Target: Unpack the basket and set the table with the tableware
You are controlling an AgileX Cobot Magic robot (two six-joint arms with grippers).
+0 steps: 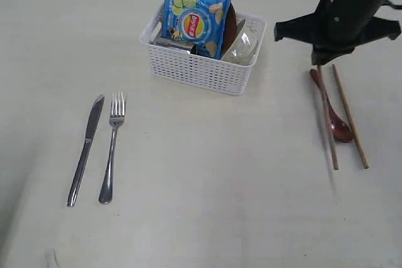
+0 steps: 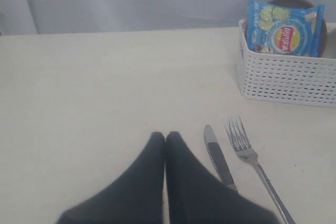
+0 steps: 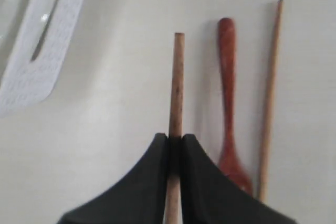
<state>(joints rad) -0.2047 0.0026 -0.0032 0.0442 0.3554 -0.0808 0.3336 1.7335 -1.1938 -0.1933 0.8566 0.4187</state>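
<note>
The right gripper [image 1: 325, 58] hangs over the right side of the desk [image 1: 220, 192], above the far ends of a reddish spoon [image 1: 342, 131] and the second chopstick [image 1: 350, 117], which lie side by side near the desk's right edge. The white basket [image 1: 198, 70] stands toward the far edge at the middle, a blue chip bag [image 1: 196, 20] upright in it, well apart from the knife [image 1: 86, 149] and fork [image 1: 112, 149] laid out on the left side. From the left wrist, the left gripper [image 2: 165, 136] hovers with its fingers pressed together on nothing, knife and fork just beside it. From the right wrist, the right gripper [image 3: 175, 139] is clamped on the chopstick near its end; the spoon lies just beside it, the second chopstick beyond that, on the side away from the basket. The step looks like pairing the chopsticks: best to keep the stick level, clear the spoon, and lay it parallel, close against its mate.
</note>
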